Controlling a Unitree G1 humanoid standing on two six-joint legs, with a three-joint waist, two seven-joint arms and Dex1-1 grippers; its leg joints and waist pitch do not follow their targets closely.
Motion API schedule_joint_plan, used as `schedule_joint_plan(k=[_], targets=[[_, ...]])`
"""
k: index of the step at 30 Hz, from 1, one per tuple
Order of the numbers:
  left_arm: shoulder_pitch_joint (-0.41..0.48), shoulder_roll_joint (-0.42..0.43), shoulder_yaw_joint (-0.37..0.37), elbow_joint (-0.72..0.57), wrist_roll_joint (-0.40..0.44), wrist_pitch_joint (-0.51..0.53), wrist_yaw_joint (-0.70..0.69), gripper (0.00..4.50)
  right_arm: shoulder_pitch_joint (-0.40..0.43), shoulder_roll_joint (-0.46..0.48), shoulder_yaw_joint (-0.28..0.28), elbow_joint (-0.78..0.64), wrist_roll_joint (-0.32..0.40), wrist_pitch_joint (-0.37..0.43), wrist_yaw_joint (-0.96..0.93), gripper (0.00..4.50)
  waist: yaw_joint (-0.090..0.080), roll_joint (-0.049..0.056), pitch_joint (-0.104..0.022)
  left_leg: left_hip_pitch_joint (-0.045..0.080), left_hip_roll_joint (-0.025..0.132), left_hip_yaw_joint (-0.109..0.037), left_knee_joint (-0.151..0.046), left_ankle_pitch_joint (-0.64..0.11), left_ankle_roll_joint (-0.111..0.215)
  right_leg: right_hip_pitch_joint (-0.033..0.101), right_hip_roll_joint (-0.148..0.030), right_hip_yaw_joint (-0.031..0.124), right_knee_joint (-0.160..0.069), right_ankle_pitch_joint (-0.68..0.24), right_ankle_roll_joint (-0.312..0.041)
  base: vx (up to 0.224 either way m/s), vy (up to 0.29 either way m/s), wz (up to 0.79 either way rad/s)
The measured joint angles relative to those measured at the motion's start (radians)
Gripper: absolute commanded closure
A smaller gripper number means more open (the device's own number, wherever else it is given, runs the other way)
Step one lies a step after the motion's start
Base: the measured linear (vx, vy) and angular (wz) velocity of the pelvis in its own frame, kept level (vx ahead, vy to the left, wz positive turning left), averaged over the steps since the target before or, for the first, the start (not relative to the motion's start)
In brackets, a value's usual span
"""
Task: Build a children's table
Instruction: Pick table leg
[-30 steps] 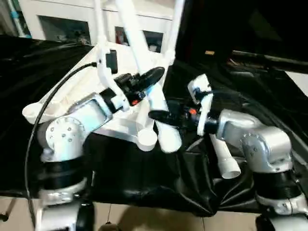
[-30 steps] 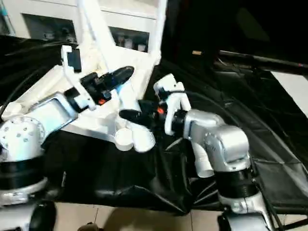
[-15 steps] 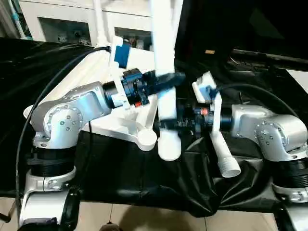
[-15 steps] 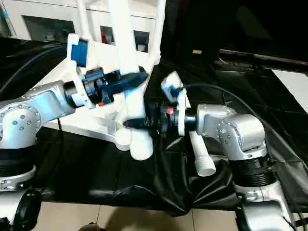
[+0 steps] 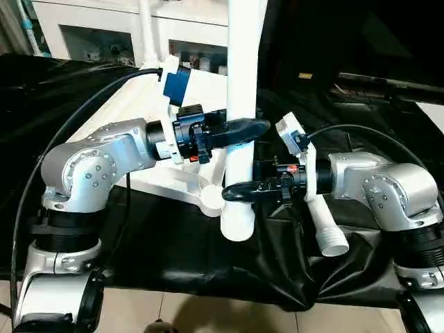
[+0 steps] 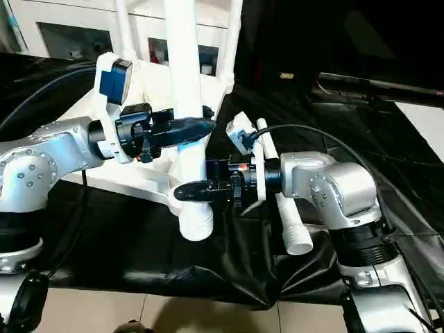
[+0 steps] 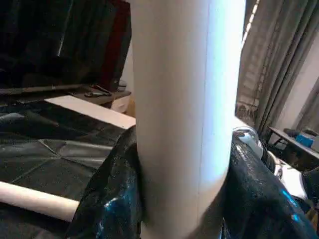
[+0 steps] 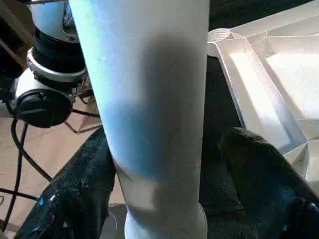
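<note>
upright white leg [image 5: 239,104] clamped in left gripper [image 5: 244,130], right gripper [image 5: 239,192] seemingly loose around it, near tabletop [image 5: 132,118] socket

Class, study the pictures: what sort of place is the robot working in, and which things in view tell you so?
Probably an indoor lab or demo room furnished like a home. Clues: a white cabinet with glass doors behind, a work table draped in black sheeting, a tiled floor and long curtains.
</note>
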Motion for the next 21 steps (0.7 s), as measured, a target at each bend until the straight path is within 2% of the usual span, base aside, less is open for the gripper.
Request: schedule_joint_plan(k=[4, 5, 9, 16, 21], targets=[[0.0, -0.001, -0.01, 0.004, 0.002, -0.006, -0.012, 2.69, 0.0, 0.0, 0.0, 0.0, 0.016, 0.0, 0.012, 1.09, 0.0, 0.0, 0.0, 0.0, 0.0, 0.0, 0.0, 0.0, 0.0, 0.0, 0.0, 0.0, 0.0, 0.0, 0.0, 0.0, 0.0, 0.0], [-0.001, -0.001, -0.011, 0.008, 0.003, -0.012, -0.014, 2.69, 0.0, 0.0, 0.001, 0.0, 0.02, 0.0, 0.017, 1.36, 0.0, 0.0, 0.0, 0.0, 0.0, 0.0, 0.0, 0.0, 0.0, 0.0, 0.0, 0.0, 0.0, 0.0, 0.0, 0.0, 0.0, 0.0], [-0.005, -0.001, -0.011, 0.024, 0.01, -0.03, -0.014, 2.69, 0.004, 0.0, 0.004, 0.0, 0.028, 0.001, 0.026, 1.49, 0.0, 0.0, 0.0, 0.0, 0.0, 0.0, 0.0, 0.0, 0.0, 0.0, 0.0, 0.0, 0.0, 0.0, 0.0, 0.0, 0.0, 0.0], [-0.005, -0.001, -0.014, 0.028, 0.01, -0.031, -0.031, 2.69, 0.011, 0.0, 0.005, 0.0, 0.027, 0.001, 0.025, 2.21, 0.001, 0.0, 0.0, 0.0, 0.0, 0.0, 0.0, 0.0, 0.0, 0.0, 0.0, 0.0, 0.0, 0.0, 0.0, 0.0, 0.0, 0.0], [-0.005, -0.001, -0.014, 0.04, 0.009, -0.031, -0.036, 2.69, 0.014, 0.001, 0.012, 0.0, 0.027, -0.001, 0.023, 2.42, 0.0, 0.0, 0.0, 0.0, 0.0, 0.0, 0.0, 0.0, 0.0, 0.0, 0.0, 0.0, 0.0, 0.0, 0.0, 0.0, 0.0, 0.0]])
